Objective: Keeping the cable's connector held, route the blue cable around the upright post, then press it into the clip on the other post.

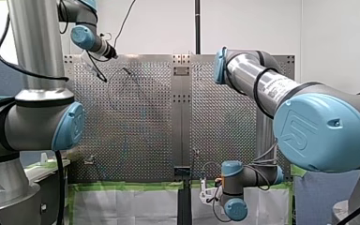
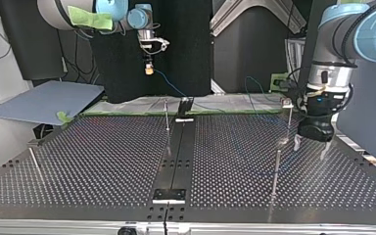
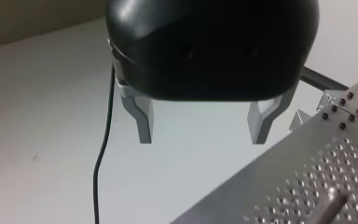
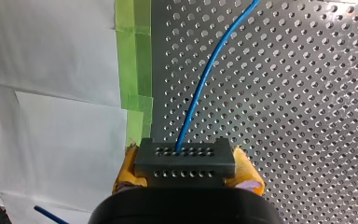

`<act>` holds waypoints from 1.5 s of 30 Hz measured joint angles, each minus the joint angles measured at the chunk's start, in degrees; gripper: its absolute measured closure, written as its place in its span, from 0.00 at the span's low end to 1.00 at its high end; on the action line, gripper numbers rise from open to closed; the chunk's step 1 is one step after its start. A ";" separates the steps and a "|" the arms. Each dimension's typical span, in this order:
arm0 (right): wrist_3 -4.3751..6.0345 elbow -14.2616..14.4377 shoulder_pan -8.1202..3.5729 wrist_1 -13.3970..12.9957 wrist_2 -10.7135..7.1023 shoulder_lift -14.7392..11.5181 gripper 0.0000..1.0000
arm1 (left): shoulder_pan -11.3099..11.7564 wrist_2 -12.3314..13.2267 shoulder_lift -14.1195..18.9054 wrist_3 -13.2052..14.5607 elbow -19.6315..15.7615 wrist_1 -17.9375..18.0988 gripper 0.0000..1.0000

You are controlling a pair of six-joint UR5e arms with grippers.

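Blue cable (image 4: 208, 74): one only, leaving the connector (image 4: 185, 161) and running straight ahead of my right gripper (image 2: 149, 68), long axis in line with the fingers, out over the perforated table (image 4: 307, 93). Connector, also one, clamped between the yellow pads (image 4: 248, 175) and held up beyond the table's far edge in the top view. From there drops toward the table and the thin post (image 2: 167, 122) beside the centre rail (image 2: 178, 147), by that view the nearest post for the wrap. My left gripper (image 2: 311, 149) empty, fingers apart, low over the table at the top view's right, just beside two more posts: a nearer post (image 2: 277, 166) and a farther post (image 2: 289, 120), the latter perhaps carrying the clip at its top, too small to be sure. Posts counted in the top view: four, with a leaning post (image 2: 34, 161) at the left. Grippers: two. Right arm nearer the thin post, left arm nearer the likely clip post
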 joint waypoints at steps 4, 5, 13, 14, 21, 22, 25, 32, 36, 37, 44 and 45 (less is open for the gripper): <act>0.01 -0.07 -0.01 0.01 -0.02 0.00 1.00 | -0.83 -1.88 0.33 1.88 1.89 -1.88 0.00; 0.03 -0.07 -0.01 0.01 -0.04 0.00 1.00 | -1.05 -2.31 0.38 2.31 2.31 -2.30 0.00; 0.06 -0.10 0.01 0.01 -0.02 0.00 1.00 | -3.35 -6.47 -1.19 6.48 5.11 -6.45 0.00; 0.06 -0.11 0.01 0.01 -0.01 0.00 1.00 | -3.59 -6.91 -1.27 6.91 5.16 -6.89 0.00; 0.06 -0.11 0.00 0.01 -0.03 0.00 1.00 | -5.12 -8.41 -1.95 10.61 5.24 -10.60 0.00; 0.06 -0.10 -0.01 0.01 -0.03 0.00 1.00 | -5.30 -8.41 -1.97 11.09 5.24 -11.09 0.00; 0.06 -0.10 -0.01 0.01 -0.04 0.00 1.00 | -5.97 -8.12 -2.04 12.59 5.25 -12.58 0.00; 0.06 -0.10 -0.01 0.01 -0.08 0.00 1.00 | -7.25 -7.69 -2.38 15.80 5.27 -15.78 0.00; 0.06 -0.09 -0.01 0.01 -0.08 0.00 1.00 | -7.80 -7.78 -3.21 17.63 5.28 -17.60 0.00; 0.06 -0.10 -0.01 0.00 -0.08 0.00 1.00 | -7.87 -7.80 -3.41 18.07 5.28 -18.01 0.00; 0.11 -0.11 -0.01 0.01 -0.08 0.00 1.00 | -8.20 -8.19 -5.26 21.56 5.36 -18.60 0.00; 0.12 -0.11 -0.01 0.01 -0.08 0.00 1.00 | -8.23 -8.40 -5.67 22.11 5.50 -18.60 0.00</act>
